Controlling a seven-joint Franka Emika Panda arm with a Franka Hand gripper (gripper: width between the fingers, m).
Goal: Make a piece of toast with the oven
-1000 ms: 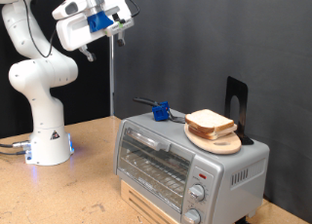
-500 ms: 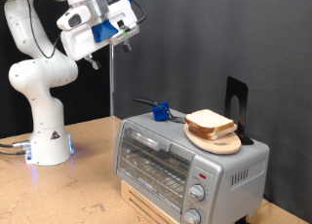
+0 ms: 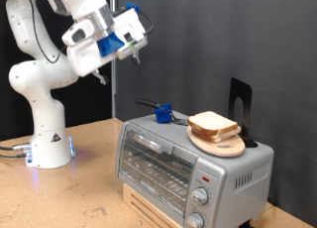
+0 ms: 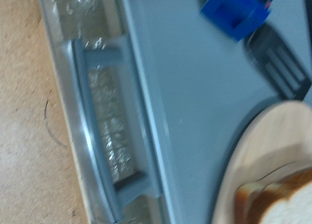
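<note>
Exterior and wrist views of a toasting set-up. One toaster oven (image 3: 194, 161) stands on the wooden table (image 3: 84, 193), its glass door closed, so the rack inside is not yet reachable. On the oven's flat top sits one round light-wood plate (image 3: 220, 142) carrying a stack of pale bread: two slices (image 3: 212, 124) appear to be stacked, though the blurred view leaves the count uncertain. The bread is parked there, level and within reach, presumably as the supply from which one slice is to be drawn.

Beside the plate, also on the oven top, lies one dark utensil with a blue block at its handle (image 3: 162, 113). One black upright stand (image 3: 241, 106) rises behind the plate. Two round knobs (image 3: 199, 197) sit at the front of the oven, below a red mark.

The single pincer (image 3: 129, 48) hangs high in the air, well above and apart from the oven, tilted down toward it and touching nothing. It carries nothing; its fingers are apart. The wrist view looks down on the oven's door handle (image 4: 97, 136), the blue block and the plate's edge.
</note>
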